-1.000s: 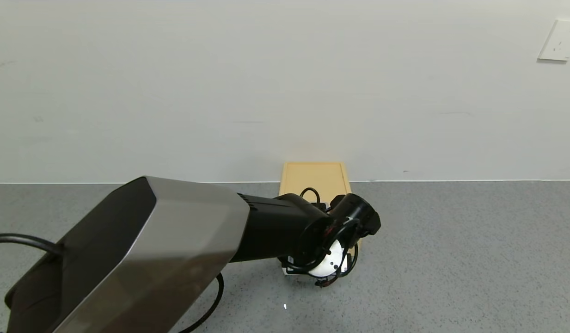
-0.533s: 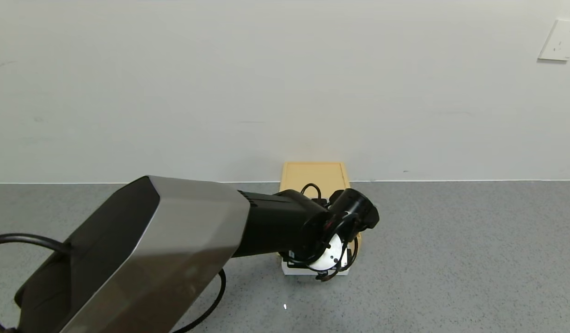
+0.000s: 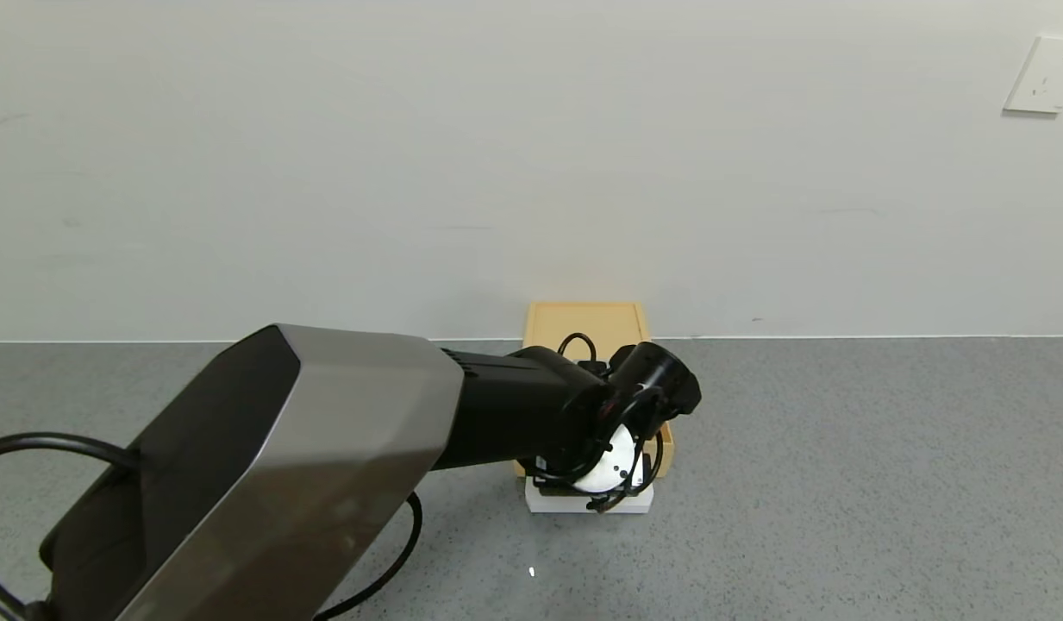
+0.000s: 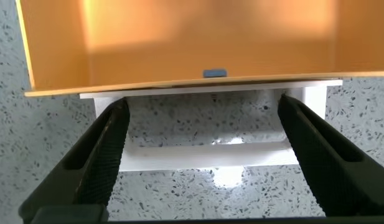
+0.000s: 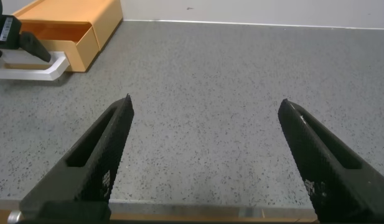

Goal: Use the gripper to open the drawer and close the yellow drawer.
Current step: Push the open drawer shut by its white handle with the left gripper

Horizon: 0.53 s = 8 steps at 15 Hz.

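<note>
The yellow box casing (image 3: 583, 326) stands against the wall. Its yellow drawer (image 4: 179, 43) sticks out toward me, with the white loop handle (image 4: 204, 155) lying low over the table in front of it. My left gripper (image 4: 204, 107) hangs open just over the handle, one black finger (image 4: 104, 149) at each end of the loop, nothing pinched. In the head view the left gripper (image 3: 604, 483) covers most of the drawer, and only the handle (image 3: 591, 504) peeks out below it. My right gripper (image 5: 206, 101) is open over bare table, well to the side of the drawer (image 5: 61, 40).
The grey speckled table (image 3: 841, 448) runs to the white wall. A wall socket (image 3: 1044, 76) sits high at the right. The left arm's big grey link (image 3: 281, 466) and its cable fill the near left.
The left gripper has moved only slightly away from me toward the wall and the casing. The white handle, partly covered before, now shows in front of the wrist.
</note>
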### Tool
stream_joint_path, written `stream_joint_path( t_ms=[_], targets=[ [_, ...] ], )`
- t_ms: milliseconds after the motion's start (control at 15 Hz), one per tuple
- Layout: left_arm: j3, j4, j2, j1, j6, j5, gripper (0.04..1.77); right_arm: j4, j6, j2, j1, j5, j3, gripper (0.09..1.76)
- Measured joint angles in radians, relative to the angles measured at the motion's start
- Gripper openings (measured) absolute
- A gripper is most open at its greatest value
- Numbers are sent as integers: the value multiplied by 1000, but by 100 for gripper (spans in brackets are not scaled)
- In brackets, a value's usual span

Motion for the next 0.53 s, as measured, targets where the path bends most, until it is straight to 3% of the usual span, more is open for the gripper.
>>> stream_joint_path(
  t_ms=[533],
  targets=[
    [-34,-35,21,24,48,4,172,0,0,0,0,0,0,171]
  ],
)
